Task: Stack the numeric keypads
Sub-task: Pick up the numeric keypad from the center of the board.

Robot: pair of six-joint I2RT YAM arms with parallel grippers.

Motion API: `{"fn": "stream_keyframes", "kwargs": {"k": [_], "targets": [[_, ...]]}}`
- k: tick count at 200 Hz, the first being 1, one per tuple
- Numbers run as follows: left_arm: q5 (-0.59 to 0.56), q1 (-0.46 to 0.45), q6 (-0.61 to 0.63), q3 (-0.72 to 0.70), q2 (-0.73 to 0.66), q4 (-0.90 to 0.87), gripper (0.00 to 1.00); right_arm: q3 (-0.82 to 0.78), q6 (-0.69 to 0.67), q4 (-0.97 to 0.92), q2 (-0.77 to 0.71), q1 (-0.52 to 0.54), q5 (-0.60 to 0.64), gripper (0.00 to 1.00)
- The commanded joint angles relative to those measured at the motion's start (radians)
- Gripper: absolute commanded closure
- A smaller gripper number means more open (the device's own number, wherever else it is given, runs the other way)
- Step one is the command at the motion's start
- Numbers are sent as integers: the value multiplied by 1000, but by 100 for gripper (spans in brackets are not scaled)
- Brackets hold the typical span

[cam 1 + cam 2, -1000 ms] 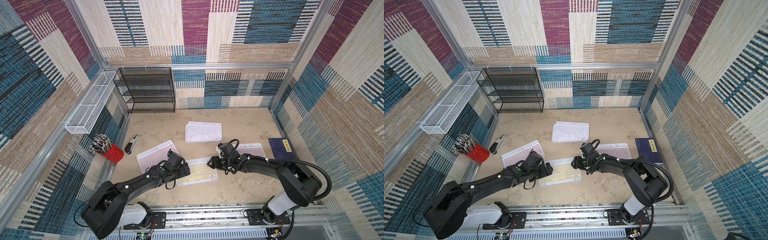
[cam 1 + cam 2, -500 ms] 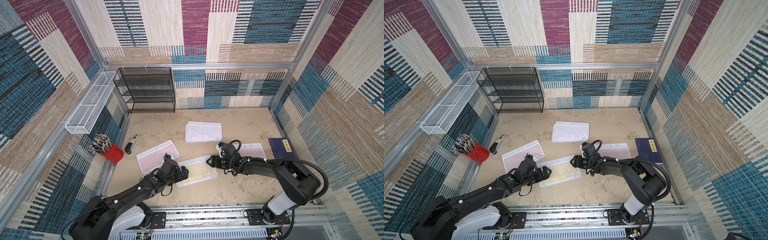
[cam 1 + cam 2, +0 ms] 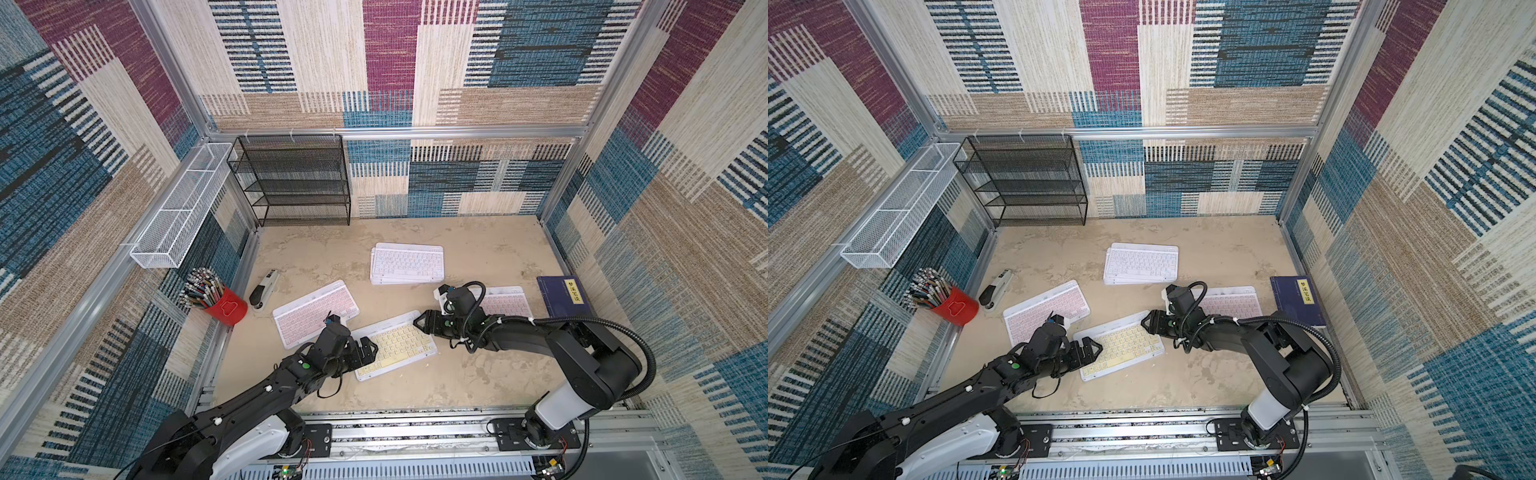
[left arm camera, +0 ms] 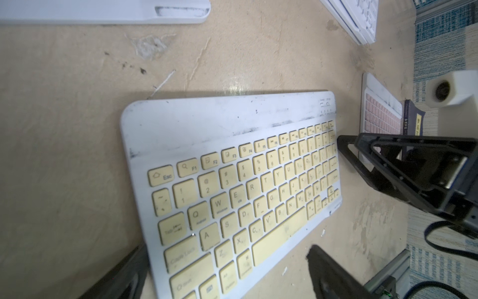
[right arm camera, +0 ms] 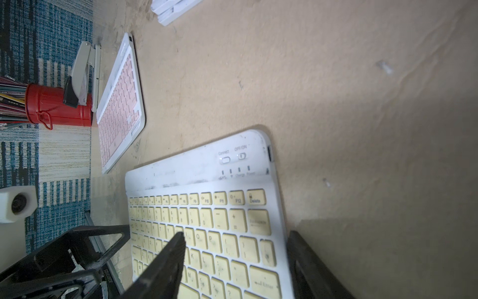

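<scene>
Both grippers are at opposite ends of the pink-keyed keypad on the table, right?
No, its keys are yellow, not pink: both wrist views show it. The left gripper and right gripper are at opposite ends of that yellow-keyed keypad on the table.

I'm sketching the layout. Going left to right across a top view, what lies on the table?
Red pen cup, stapler, pink keypad by the stapler, yellow keypad, pink keypad by the book, dark blue book. Keypad stack omitted: overlaps the yellow one.
</scene>
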Motion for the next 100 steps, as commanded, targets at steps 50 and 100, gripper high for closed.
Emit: {"fn": "stream_keyframes", "kwargs": {"k": [50,100], "targets": [[117,-5,18,25,-44,197,2,-13,38,-148,13,1,-182,35],[147,-5,20,63,-34,233,2,-14,37,-135,26,-5,-200,35]]}}
